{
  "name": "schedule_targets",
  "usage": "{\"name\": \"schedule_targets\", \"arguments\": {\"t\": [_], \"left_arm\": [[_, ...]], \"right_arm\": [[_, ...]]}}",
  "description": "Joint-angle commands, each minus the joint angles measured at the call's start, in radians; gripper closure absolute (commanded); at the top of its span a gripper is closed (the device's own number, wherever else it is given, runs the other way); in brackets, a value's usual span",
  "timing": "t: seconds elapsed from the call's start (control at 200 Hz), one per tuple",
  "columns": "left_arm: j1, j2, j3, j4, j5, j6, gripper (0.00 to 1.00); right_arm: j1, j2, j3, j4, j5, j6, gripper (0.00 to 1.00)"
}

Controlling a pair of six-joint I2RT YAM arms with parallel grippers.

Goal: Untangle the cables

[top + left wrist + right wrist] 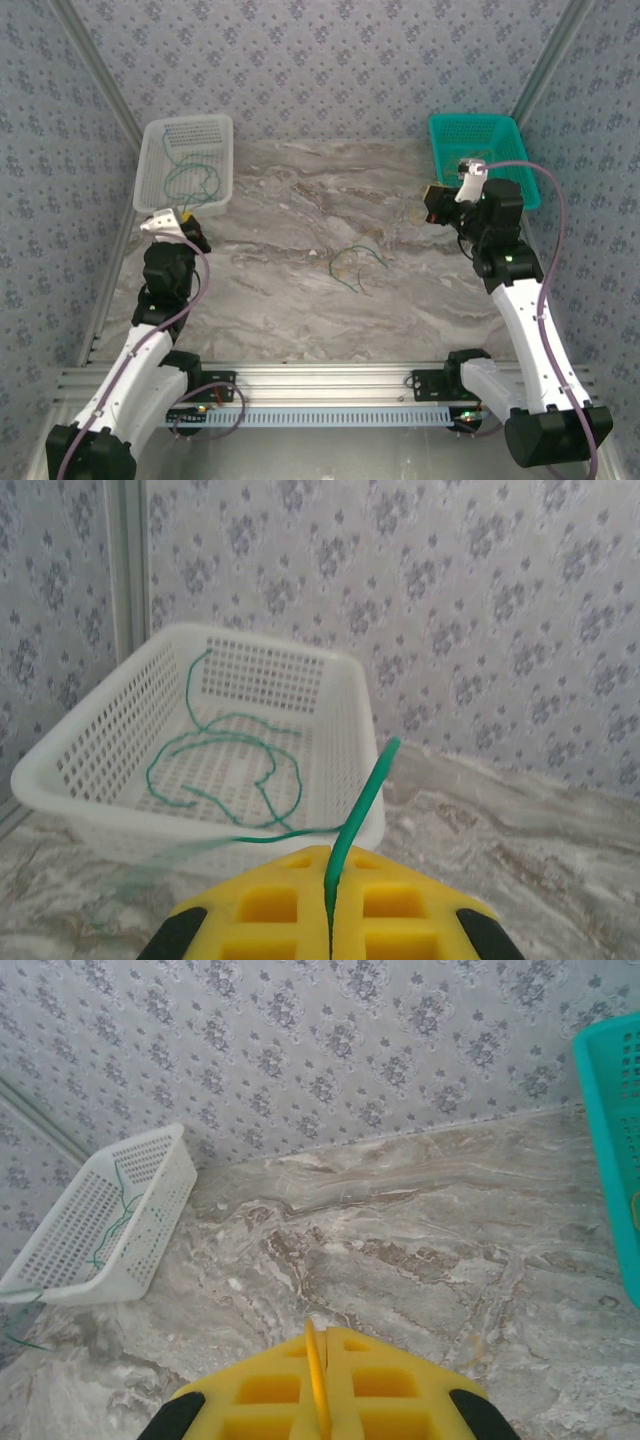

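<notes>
1. The left gripper (pixel 330 905) is clenched on a green cable (pixel 362 800). The cable rises from between the yellow fingers (pixel 270 905) and bends to the right above them.
2. The white basket (pixel 345 710) stands just ahead of these jaws and a little left. Green loops (pixel 230 755) lie on its floor, and a thin green strand runs from beside the jaws across the basket's near wall.
3. The right gripper (pixel 318 1385) is clamped on a yellow cable (pixel 314 1352), a thin strand standing upright in the slit between its fingers.
4. The teal basket (pixel 612 1140) stands ahead of the right jaws, off to their right.
5. A tangle (pixel 355 265) of green and yellow cables lies on the table (pixel 290 195). It lies between the two grippers, well apart from both pairs of jaws and nearer the arm bases.
</notes>
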Motion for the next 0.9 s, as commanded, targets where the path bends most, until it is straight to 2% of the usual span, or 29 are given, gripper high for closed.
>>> {"name": "schedule_targets", "arguments": {"t": [0.0,0.075,0.19,0.31,0.555,0.894], "left_arm": [[0.024,0.014,0.077,-0.058,0.015,-0.004,1.0],[0.025,0.025,0.11,-0.066,0.081,0.012,1.0],[0.024,0.042,0.153,-0.076,0.121,0.005,1.0],[0.024,0.08,0.195,-0.08,0.097,0.017,1.0],[0.029,0.237,0.387,-0.088,0.066,0.08,1.0],[0.163,0.528,0.752,-0.149,0.044,0.113,1.0]], "right_arm": [[-0.038,-0.014,0.012,-0.03,0.027,0.01,1.0],[-0.045,-0.013,0.007,-0.02,-0.004,0.013,1.0],[-0.044,-0.012,-0.01,-0.002,-0.015,0.025,1.0],[-0.044,-0.01,-0.028,0.014,-0.016,0.032,1.0],[-0.045,-0.015,-0.03,0.014,-0.011,0.03,1.0],[-0.044,-0.032,-0.034,0.0,-0.003,0.025,1.0]]}}
